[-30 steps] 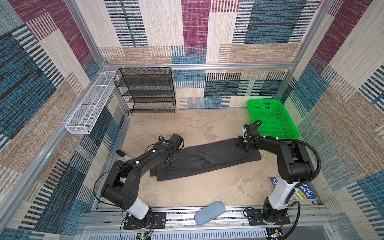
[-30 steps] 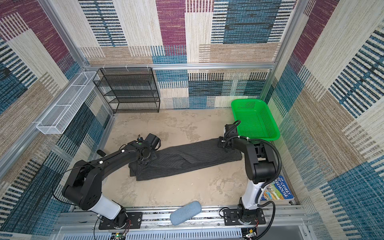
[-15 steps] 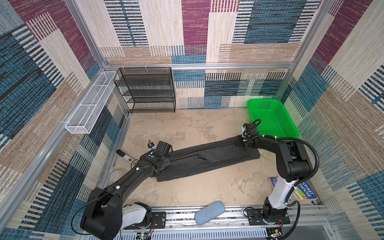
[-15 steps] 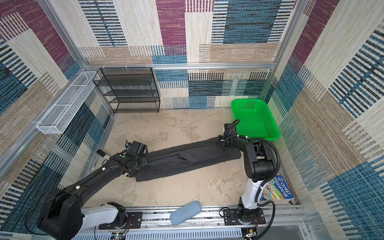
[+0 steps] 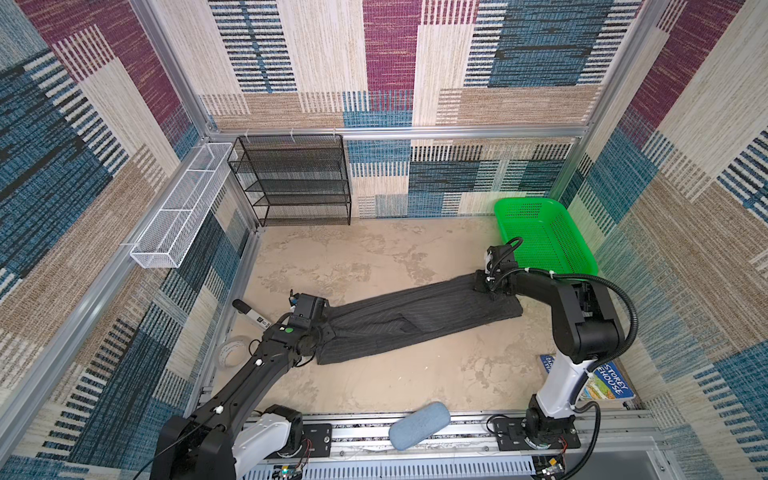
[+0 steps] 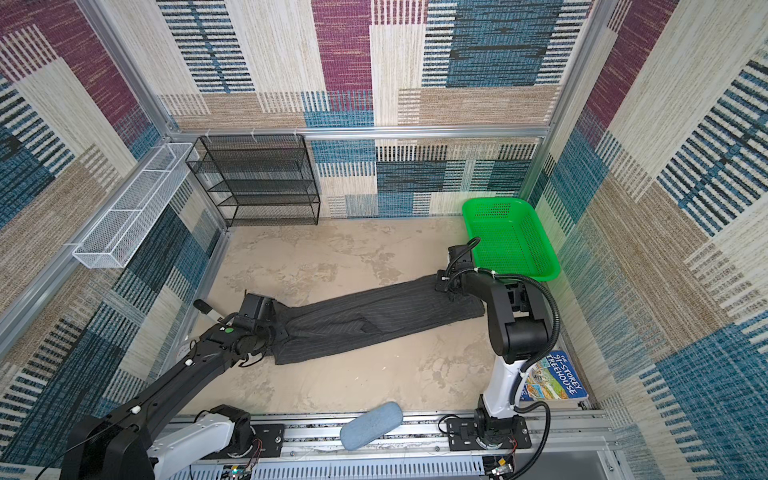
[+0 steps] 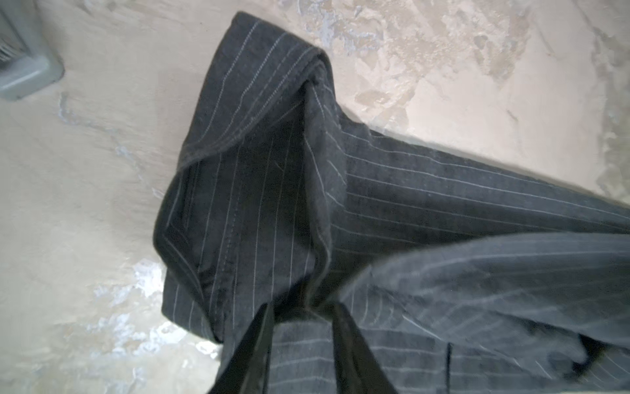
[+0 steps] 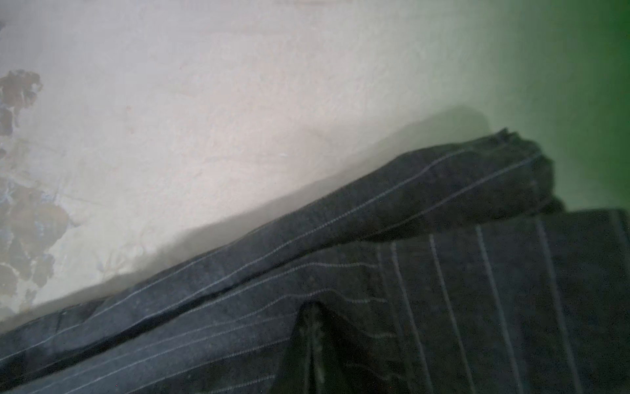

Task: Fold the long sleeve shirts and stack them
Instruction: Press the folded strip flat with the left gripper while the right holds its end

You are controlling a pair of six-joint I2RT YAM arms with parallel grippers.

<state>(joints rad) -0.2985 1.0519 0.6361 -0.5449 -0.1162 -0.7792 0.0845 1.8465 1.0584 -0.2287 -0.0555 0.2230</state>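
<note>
The long sleeve shirt (image 5: pixel 415 324) (image 6: pixel 374 320) is dark charcoal with thin pale pinstripes. It lies in both top views as a long folded strip, running from near left to far right across the table. My left gripper (image 5: pixel 326 326) (image 6: pixel 277 321) is at the strip's left end. In the left wrist view the left gripper (image 7: pixel 303 308) has its jaws apart over the cloth, with a bunched fold at the tips and the collar (image 7: pixel 252 102) beyond. My right gripper (image 5: pixel 486 287) (image 6: pixel 446 286) is low on the far right end. In the right wrist view the right gripper (image 8: pixel 312 308) is shut on puckered fabric.
A green basket (image 5: pixel 505 224) stands just behind the right gripper. A black mesh shelf (image 5: pixel 291 183) is at the back and a white wire tray (image 5: pixel 178 208) is on the left wall. A tape roll (image 5: pixel 232 351) lies at the left. A book (image 5: pixel 606 382) and a grey-blue pouch (image 5: pixel 419 426) are near the front.
The left arm moved a little nearer at the shirt's left end, and its jaws have come apart. The right gripper has stayed put.
</note>
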